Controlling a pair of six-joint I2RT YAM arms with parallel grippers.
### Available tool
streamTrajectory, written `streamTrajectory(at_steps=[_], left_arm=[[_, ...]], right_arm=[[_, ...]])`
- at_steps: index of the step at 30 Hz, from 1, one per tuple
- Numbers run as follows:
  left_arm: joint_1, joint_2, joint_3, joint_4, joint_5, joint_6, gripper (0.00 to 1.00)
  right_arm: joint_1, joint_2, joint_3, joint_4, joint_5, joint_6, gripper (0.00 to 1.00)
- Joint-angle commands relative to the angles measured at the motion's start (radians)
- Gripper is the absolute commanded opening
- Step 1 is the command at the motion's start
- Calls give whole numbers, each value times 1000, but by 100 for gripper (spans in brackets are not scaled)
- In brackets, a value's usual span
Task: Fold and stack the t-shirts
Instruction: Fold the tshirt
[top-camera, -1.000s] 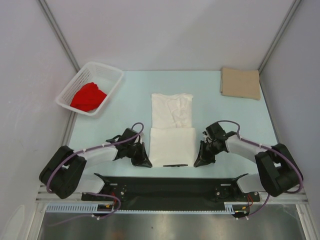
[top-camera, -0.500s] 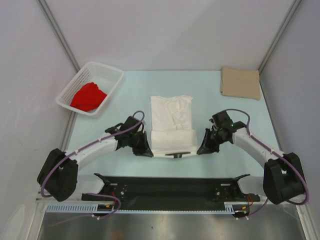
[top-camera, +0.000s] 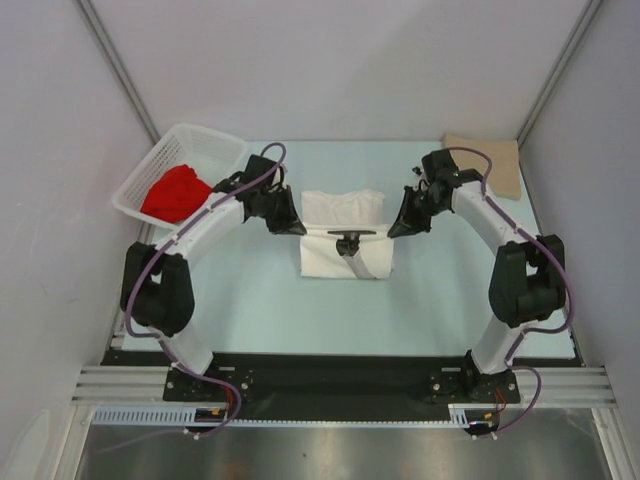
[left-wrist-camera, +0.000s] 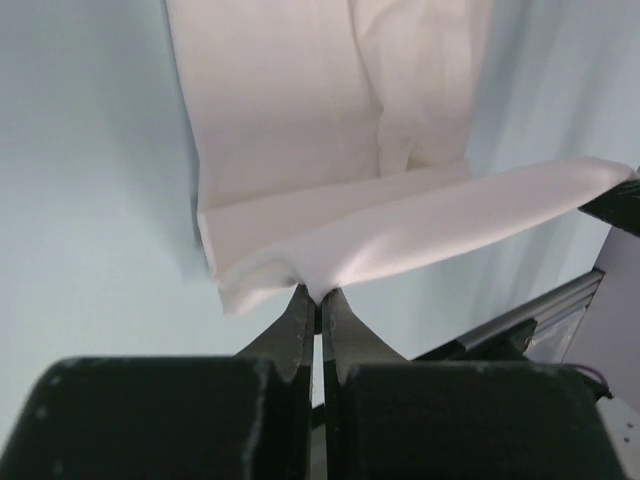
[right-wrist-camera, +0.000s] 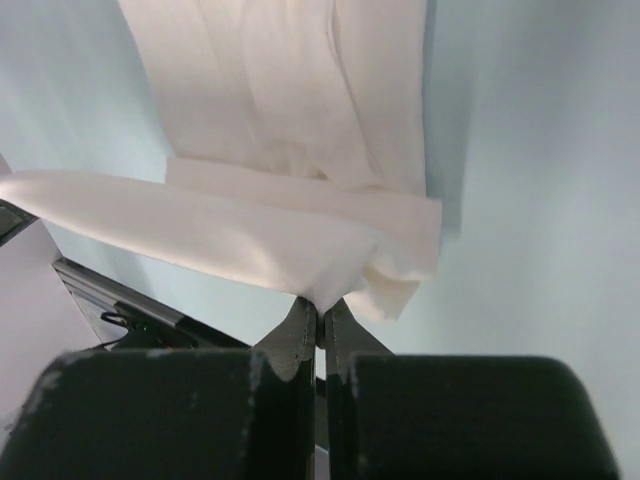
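While both end effectors grip it, the white t-shirt (top-camera: 345, 255) sits mid-bench with its near part raised and doubled back over the flat far part. The lifted edge is stretched straight between the 2 arms, with a black printed mark at its middle. The left end effector (left-wrist-camera: 318, 296) is pinched tight on the left corner of that edge, and the right end effector (right-wrist-camera: 320, 306) is pinched tight on the right corner.

Bare bench (top-camera: 260, 310) lies open on the near side, down to the arm bases, and on both sides of the shirt. At the far left corner, a white lattice basket (top-camera: 228, 150) holds 1 crumpled red t-shirt (top-camera: 176, 193). At the far right corner, the tan t-shirt (top-camera: 500, 165) lies flat, partly hidden behind the right arm.
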Motion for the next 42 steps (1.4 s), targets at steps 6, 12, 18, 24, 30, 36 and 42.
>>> streamTrajectory(at_steps=[6,12,18,24,30,36,42], left_arm=[[63,174,246,-38,46,66,0],[99,254,344,-27,59,65,0],[111,341,414,-15,94,68,0],[114,390,442,15,103,56,0],[117,447,500,22,103,51,0],[128,467,542,19,86,42,0],[135,458,545,17,69,42,0]], right_arm=[[-45,238,364,-113,-26,-77,0],[-64,403,578,-166,-61,-85,0],[-68,490,692,-201,-70,-94,0],[-84,528,726,-189,-92,-86,0],[-96,585,790,-187,-107,-85,0],[-98,639,862,-187,-132,-77,0],[-97,651,916,-179,-150,-48,0]])
